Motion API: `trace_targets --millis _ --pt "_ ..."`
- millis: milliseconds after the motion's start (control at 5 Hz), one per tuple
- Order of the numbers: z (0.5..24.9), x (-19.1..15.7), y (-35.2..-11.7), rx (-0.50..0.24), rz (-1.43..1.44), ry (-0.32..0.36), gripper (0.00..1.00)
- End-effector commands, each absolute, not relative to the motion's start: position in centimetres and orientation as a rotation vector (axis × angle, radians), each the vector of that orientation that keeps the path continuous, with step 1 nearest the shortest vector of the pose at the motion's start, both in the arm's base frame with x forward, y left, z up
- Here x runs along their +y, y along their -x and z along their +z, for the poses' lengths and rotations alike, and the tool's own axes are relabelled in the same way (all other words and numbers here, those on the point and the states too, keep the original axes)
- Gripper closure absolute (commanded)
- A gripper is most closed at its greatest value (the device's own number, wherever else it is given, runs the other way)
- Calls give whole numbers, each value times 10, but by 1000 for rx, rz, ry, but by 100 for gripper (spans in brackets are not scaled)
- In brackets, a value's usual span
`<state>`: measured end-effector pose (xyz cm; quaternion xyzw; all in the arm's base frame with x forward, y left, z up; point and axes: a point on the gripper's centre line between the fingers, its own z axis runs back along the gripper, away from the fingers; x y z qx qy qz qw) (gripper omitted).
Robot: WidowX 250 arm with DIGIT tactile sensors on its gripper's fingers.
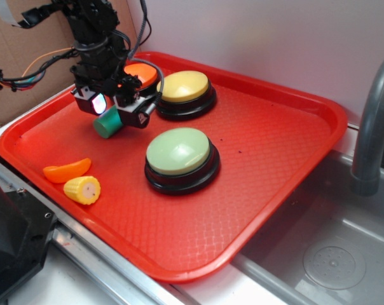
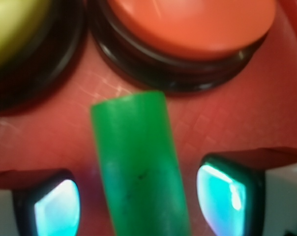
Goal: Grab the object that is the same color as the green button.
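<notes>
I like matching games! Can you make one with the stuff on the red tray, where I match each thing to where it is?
Things:
1. green cylinder
2. green button
3. yellow button
4. toy corn

Places:
A. at the tray's back, beside the orange button
B. between the claw's two fingers
C. near the tray's front left edge, next to the orange slice
D. in the middle of the tray

Pairs: 1-B, 2-D, 3-A, 4-C
</notes>
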<state>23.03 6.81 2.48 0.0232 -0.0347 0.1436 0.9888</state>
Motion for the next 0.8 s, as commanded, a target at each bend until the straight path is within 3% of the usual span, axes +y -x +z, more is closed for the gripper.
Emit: trace_targets --millis 0,200,400,600 --pt "23 77 -237 -95 292 -49 100" --pt "26 74 -237 -98 274 -56 100" --pt "44 72 -236 -109 260 -35 100" --pt "79 60 -233 -119 237 -32 100"
